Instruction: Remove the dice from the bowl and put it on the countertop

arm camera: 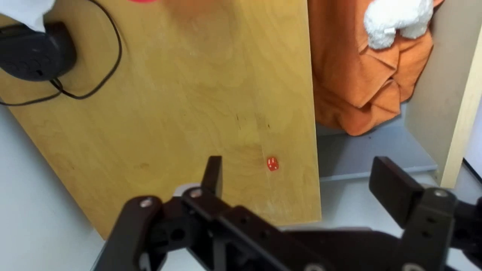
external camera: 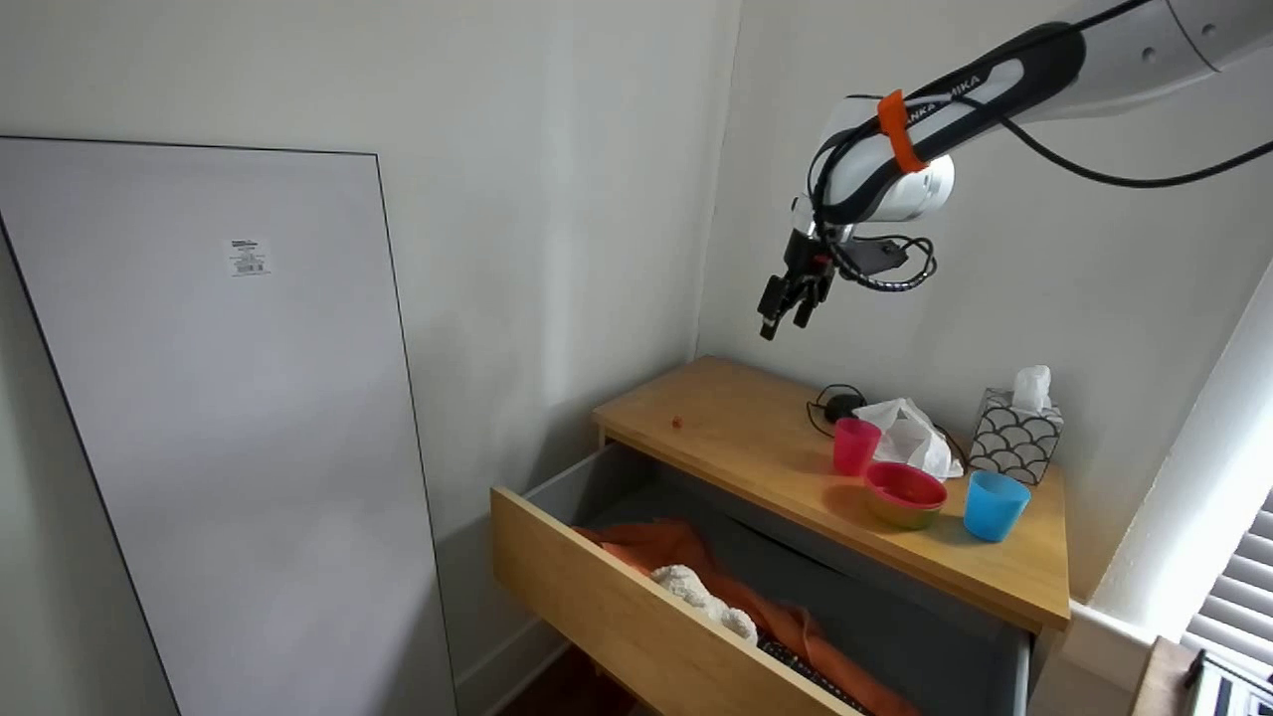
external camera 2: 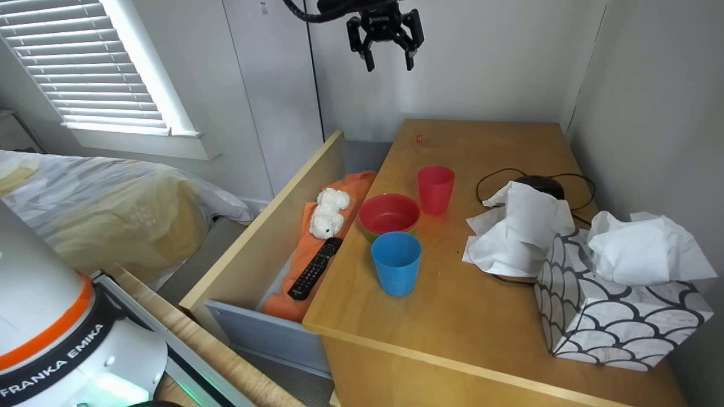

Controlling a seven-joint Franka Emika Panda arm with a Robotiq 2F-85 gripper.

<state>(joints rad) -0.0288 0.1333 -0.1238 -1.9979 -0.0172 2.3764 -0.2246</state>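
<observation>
Dice (arm camera: 272, 163): a small red cube with white pips, lying on the desk (external camera 2: 481, 328) close to the edge above the drawer (external camera: 636, 587), near the corner farthest from the tissue box (external camera: 1014, 443); well apart from the bowl (external camera 2: 389, 212).
Jaws: spread wide, raised well above the desk; in the wrist view the dice shows between them, lower down on the wood.
Arm (external camera: 980, 104): slanting down above the desk in an exterior view, an orange strap (external camera: 900, 132) around it.
Bowl: red, green low on the outside, upright near the drawer-side edge.
Pink cup (external camera 2: 436, 189): upright just beside the bowl, on the dice's side; contact cannot be told.
Blue cup (external camera: 995, 505): upright on the bowl's opposite side.
Tissue box: patterned, by the edge along the wall (external camera: 895, 338), a white sheet (external camera: 1032, 388) standing out of its top.
Black device (arm camera: 37, 54): near that same edge, partly hidden by a crumpled tissue (external camera 2: 517, 232).
Drawer: standing out from the desk's long edge; inside, an orange cloth (arm camera: 339, 82) under a white plush toy (external camera 2: 328, 215) and a black remote (external camera 2: 315, 268).
</observation>
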